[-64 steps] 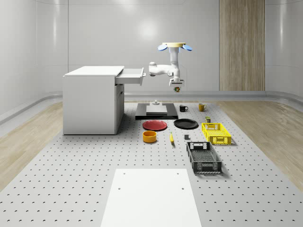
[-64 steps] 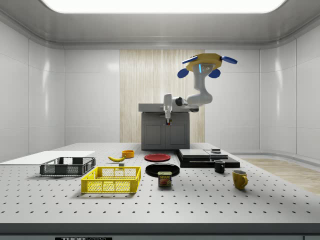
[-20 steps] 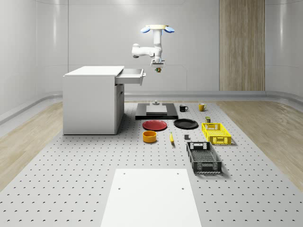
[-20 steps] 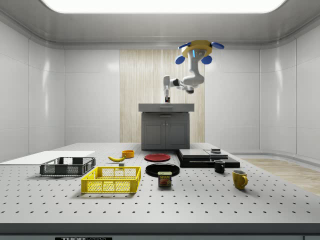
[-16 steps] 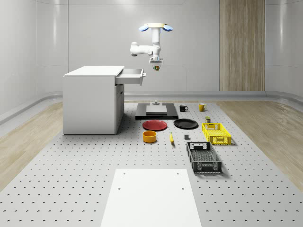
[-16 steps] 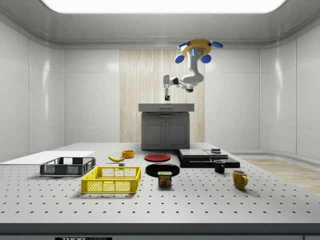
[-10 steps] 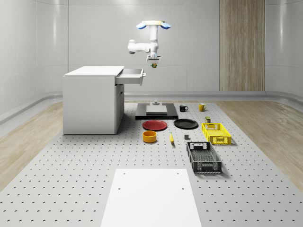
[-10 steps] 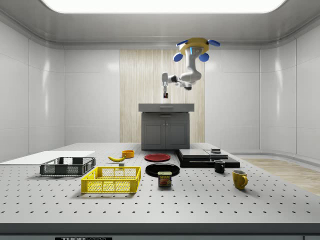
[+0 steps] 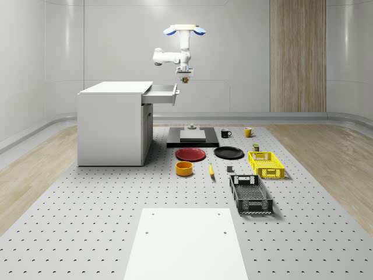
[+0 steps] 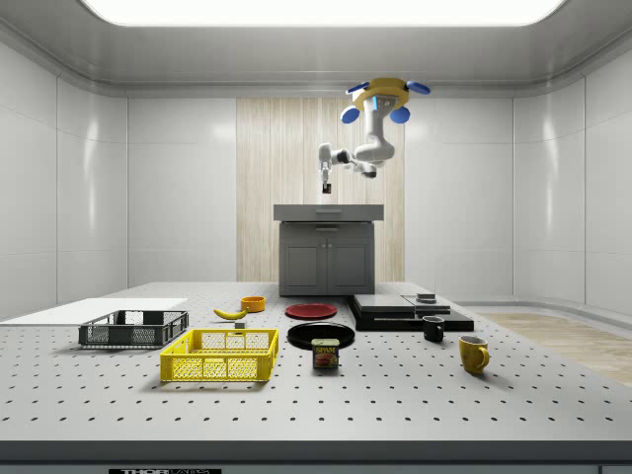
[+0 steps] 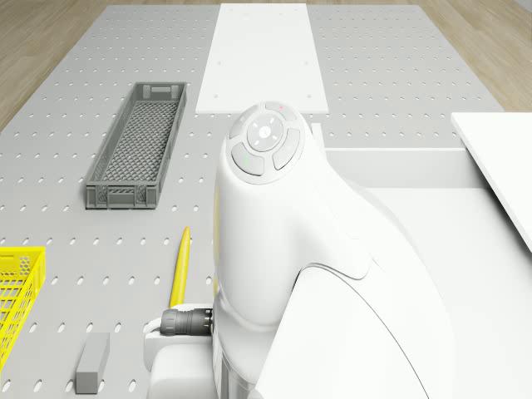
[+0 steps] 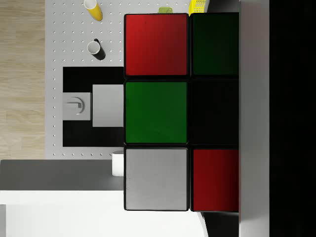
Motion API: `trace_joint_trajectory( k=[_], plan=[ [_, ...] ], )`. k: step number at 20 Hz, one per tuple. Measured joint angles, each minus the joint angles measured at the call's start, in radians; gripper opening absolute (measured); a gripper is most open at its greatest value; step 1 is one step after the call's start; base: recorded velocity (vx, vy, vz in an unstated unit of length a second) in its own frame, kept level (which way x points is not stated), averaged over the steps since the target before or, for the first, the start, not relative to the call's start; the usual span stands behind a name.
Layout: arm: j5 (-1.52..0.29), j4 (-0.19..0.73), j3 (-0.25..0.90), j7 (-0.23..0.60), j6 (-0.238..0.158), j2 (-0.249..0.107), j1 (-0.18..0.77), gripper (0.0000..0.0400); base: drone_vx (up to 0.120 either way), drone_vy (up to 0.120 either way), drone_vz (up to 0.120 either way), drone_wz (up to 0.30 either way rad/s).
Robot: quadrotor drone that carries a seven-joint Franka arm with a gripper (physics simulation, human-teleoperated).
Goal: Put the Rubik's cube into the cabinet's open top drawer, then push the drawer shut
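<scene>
Whole-scene view: the drone (image 9: 185,28) is seen hovering high, just past the front edge of the open top drawer (image 9: 162,93) of the white cabinet (image 9: 113,121). The gripper (image 9: 184,78) hangs at about 6 o'clock from the drone, with the Rubik's cube (image 9: 184,80) clamped in it, above the drawer's front edge, at about 1 o'clock from it.

Side view: the drone (image 10: 380,97) is seen well above the cabinet (image 10: 328,249); the gripper (image 10: 326,188) is held above the cabinet top, apart from it.

Drone view: the arm (image 11: 291,249) is seen over the drawer (image 11: 432,249); a banana (image 11: 179,268) and a grey crate (image 11: 138,145) lie on the table.

Wrist view: the cube (image 12: 168,112) is held tight between the fingers, red, green and white squares showing.
</scene>
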State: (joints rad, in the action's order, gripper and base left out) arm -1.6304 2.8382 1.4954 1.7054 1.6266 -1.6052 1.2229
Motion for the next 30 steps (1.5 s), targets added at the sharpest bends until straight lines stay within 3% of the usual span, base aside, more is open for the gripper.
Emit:
trace_joint_trajectory(
  k=[30],
  plan=[
    [0.002, 0.000, 0.000, 0.000, 0.004, -0.005, 0.000, 0.0325, 0.000, -0.120, 0.000, 0.000]
  ],
)
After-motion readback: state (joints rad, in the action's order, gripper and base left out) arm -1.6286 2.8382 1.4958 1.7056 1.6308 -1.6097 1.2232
